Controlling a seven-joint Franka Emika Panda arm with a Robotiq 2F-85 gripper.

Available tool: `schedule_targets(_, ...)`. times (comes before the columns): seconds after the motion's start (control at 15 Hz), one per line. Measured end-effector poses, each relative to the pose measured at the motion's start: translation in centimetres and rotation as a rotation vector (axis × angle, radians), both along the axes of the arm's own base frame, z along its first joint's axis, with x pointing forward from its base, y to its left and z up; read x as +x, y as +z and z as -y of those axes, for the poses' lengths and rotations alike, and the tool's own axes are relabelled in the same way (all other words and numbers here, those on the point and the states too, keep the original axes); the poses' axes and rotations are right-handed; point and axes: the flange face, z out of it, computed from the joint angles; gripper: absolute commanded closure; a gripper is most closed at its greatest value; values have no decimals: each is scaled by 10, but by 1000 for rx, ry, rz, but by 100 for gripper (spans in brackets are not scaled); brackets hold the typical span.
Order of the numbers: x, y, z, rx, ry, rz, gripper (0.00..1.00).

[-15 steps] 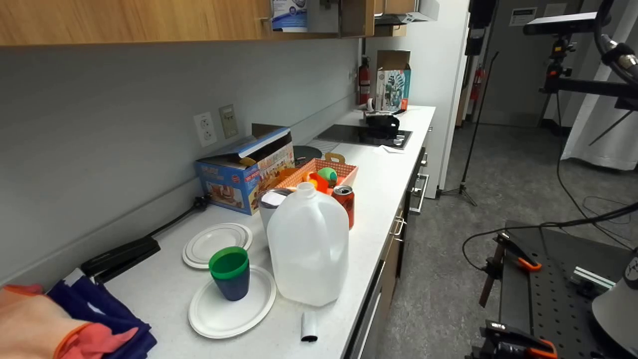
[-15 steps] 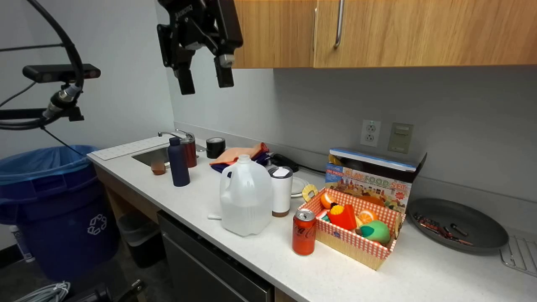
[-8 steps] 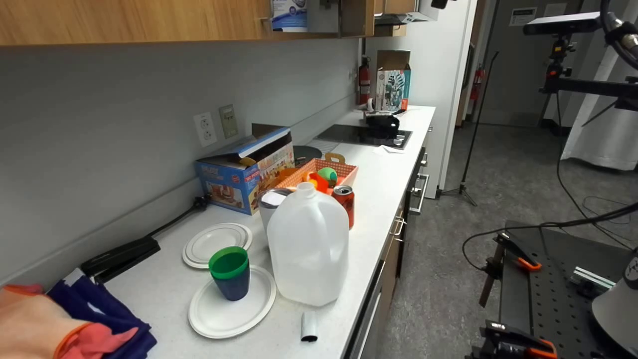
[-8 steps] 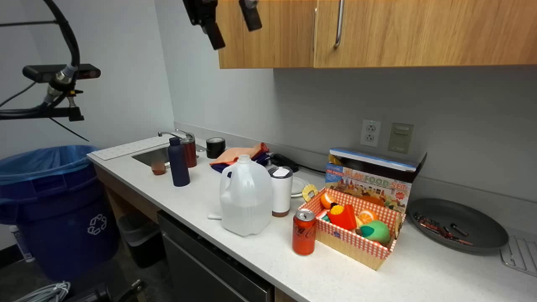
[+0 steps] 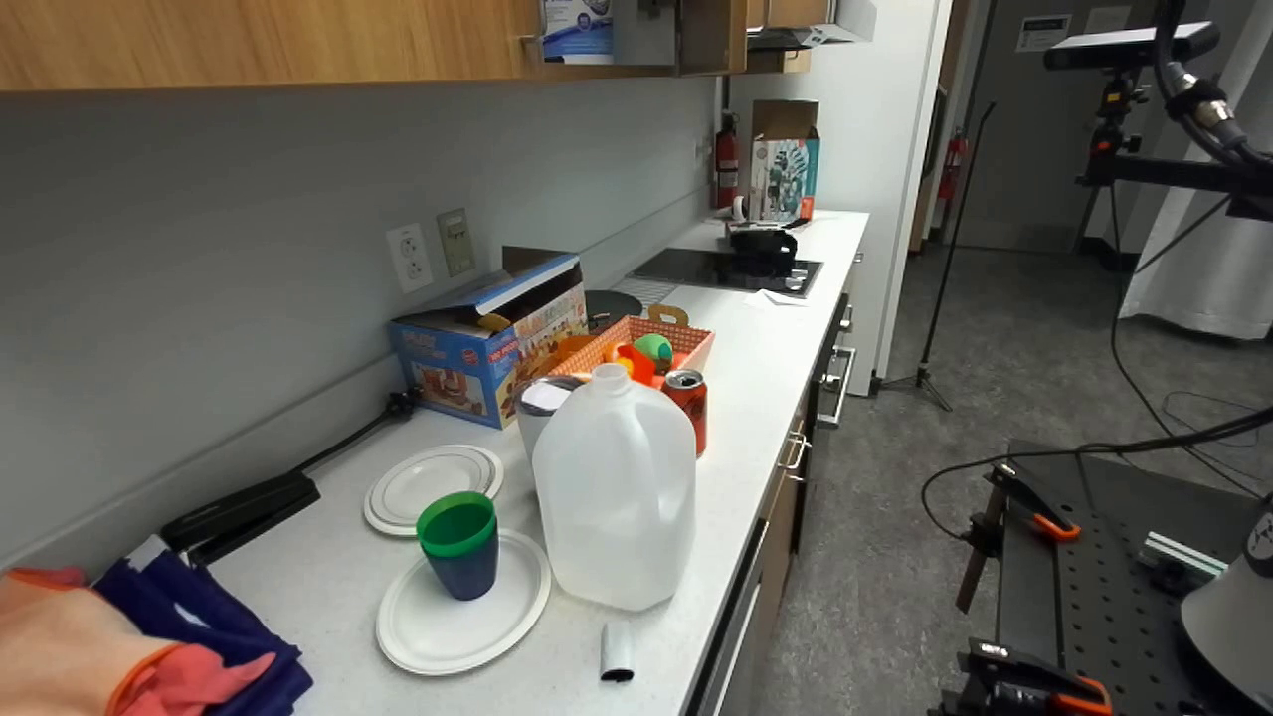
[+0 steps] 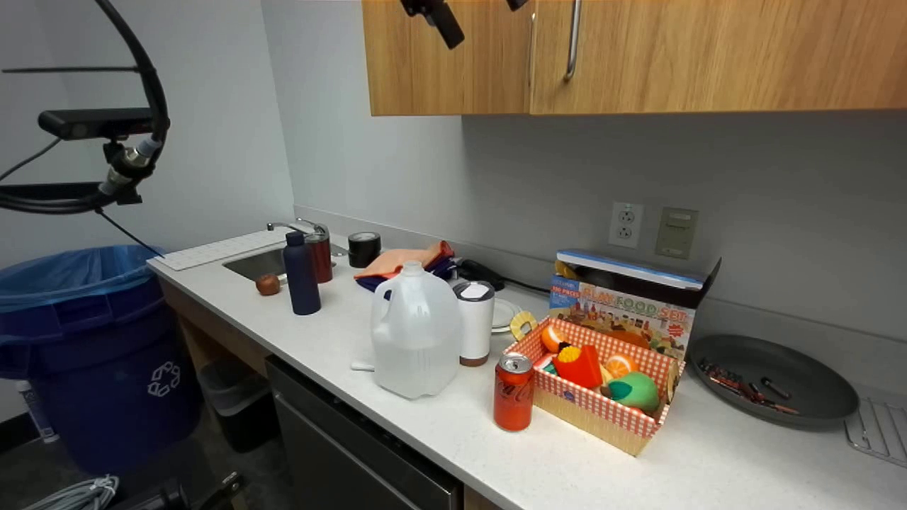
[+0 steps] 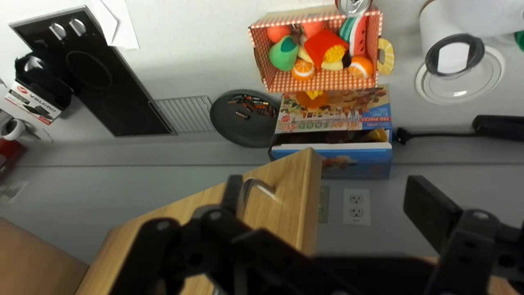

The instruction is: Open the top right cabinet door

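One tool (image 7: pixel 326 189), two fingers (image 7: pixel 426 209) parted, hangs near one cabinet door (image 6: pixel 719 57).

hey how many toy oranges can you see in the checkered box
2: one toy orange is right beside the green fruit, and a second toy orange is at the end near the pineapple slice. More may be hidden underneath.

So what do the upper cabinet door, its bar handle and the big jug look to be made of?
Cabinet door: smooth wood veneer or wood-look laminate; the visible grain fits both.
Bar handle: probably metal, polished or brushed, from its silvery highlights.
Jug: likely thin plastic with a frosted finish, since it's translucent.
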Motion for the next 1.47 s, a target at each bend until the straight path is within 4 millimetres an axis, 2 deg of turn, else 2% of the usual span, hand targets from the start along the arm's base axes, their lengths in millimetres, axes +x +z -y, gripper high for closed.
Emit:
schedule_targets(0.27,16,-7,7,-11,-36,42,0)
schedule_targets(0.93,17,-7,5,-5,-46,52,0)
schedule_targets(1.47,20,6,-4,15,-211,198,0)
